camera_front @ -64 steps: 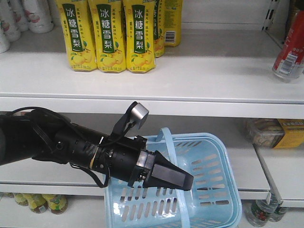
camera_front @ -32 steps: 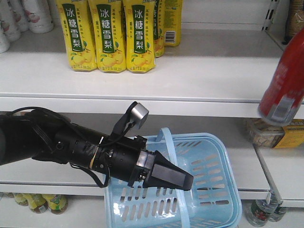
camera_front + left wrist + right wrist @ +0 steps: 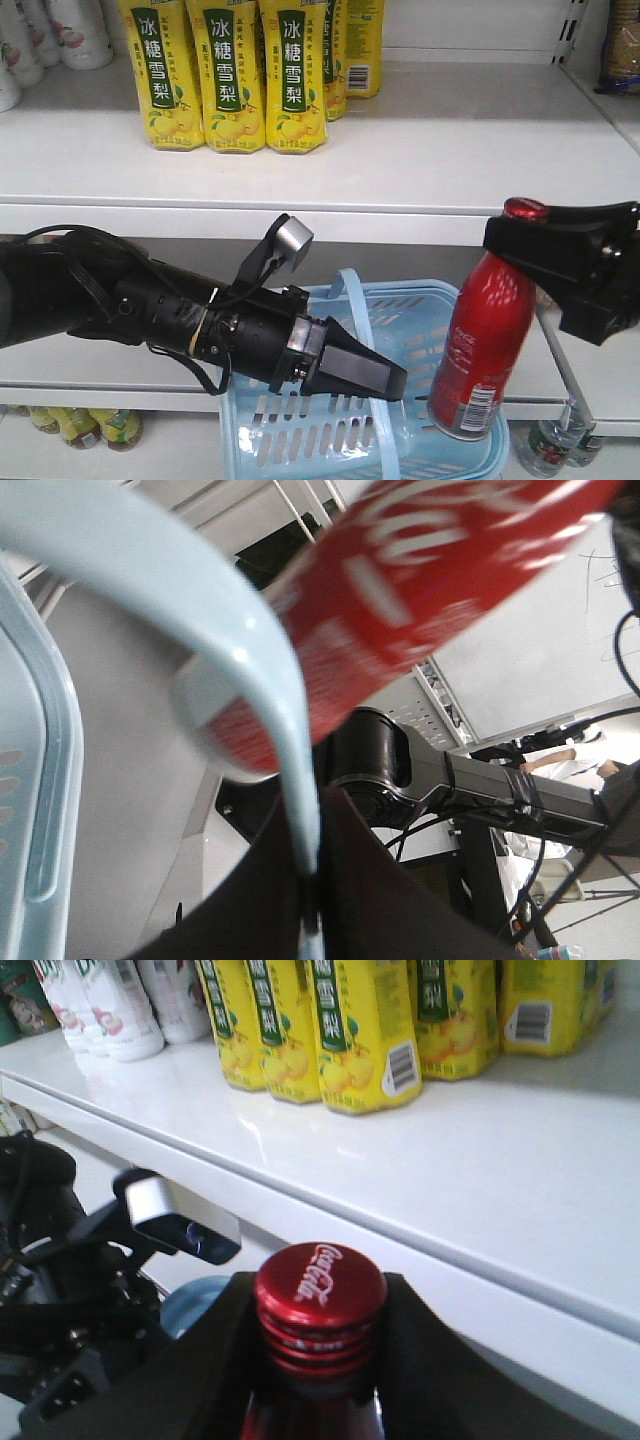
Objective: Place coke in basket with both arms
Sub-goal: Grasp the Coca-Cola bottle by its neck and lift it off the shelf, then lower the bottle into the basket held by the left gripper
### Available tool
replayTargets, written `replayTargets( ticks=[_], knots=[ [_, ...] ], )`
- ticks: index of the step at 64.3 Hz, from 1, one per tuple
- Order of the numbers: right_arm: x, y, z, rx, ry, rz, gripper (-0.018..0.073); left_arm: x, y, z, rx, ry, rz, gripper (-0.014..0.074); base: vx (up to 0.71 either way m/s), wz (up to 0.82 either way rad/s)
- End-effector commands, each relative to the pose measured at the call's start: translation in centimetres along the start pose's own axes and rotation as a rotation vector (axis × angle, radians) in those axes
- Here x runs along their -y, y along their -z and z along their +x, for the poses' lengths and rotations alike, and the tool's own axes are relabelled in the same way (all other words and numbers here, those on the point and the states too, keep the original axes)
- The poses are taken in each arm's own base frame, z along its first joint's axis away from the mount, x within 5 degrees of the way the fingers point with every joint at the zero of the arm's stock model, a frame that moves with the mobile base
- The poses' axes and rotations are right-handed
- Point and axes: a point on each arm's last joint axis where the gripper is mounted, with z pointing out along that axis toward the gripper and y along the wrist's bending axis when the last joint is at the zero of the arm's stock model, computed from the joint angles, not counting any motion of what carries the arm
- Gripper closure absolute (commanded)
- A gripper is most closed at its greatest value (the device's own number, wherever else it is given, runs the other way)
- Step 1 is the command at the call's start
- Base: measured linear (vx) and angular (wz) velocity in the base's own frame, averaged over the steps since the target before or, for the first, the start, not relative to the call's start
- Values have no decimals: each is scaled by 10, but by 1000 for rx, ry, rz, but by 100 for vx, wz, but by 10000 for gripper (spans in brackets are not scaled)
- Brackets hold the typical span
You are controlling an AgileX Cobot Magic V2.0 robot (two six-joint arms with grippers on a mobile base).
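The coke, a red bottle with white script and a red cap, hangs almost upright by its neck from my right gripper, which is shut on it just under the cap. Its base overlaps the right side of the pale blue basket; I cannot tell whether it is inside the rim. My left gripper is shut on the basket's swing-up handle and holds the basket in the air in front of the lower shelf. In the left wrist view the coke passes behind the handle.
Yellow pear-drink bottles stand in a row on the white upper shelf, with white bottles at its far left. More bottles stand low down at the left and right. A shelf upright runs behind the coke.
The coke has come down and leftward from the upper right to the basket's right side, and the right gripper holding it has come into view. The left arm and basket have not moved.
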Motion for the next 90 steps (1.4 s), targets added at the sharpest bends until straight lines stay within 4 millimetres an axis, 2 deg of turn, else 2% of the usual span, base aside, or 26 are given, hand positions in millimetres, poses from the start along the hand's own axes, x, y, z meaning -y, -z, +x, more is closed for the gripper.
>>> replayTargets(
  ticks=[1,16,48,65,77,90],
  knots=[
    [8,-5,-1,-9,20,18,564,39,7,0,-25,-51,218,601,0,0],
    [24,-27,15,-98,-27,3,564,39,7,0,-25,-51,218,601,0,0],
    [32,-90,54,-287,-13,12,564,39,7,0,-25,-51,218,601,0,0],
    [41,-112,76,-373,-26,60,552,39,7,0,-25,-51,218,601,0,0],
    [43,-115,79,-387,-34,60,428,39,7,0,-25,-51,218,601,0,0],
    [44,-115,79,-385,-38,73,146,39,7,0,-25,-51,218,601,0,0]
  ],
)
